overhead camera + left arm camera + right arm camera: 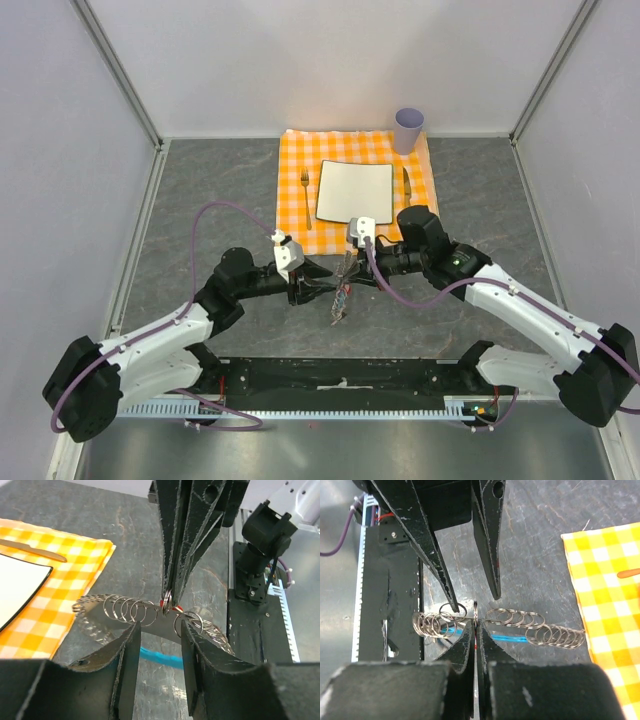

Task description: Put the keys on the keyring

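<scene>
Silvery, limp and light, the keyring (535,625) sags just off the orange checked cloth (610,580). My right gripper (476,630) is clenched on a thin wire ring (163,602); my left gripper (159,630) straddles the rings, released. Slippery wire, I judge: pinch one ring flat.

Overhead light: we see bright, even illumination; the white square plate (355,190) is almost washed out.
Shadows: we find only faint, soft ones on the grey marbled tabletop (200,200).
Wrist focus: we note the left gripper's black fingers (127,675) look slightly soft, while the silvery coiled wire keyring (125,609) glints crisply.
</scene>
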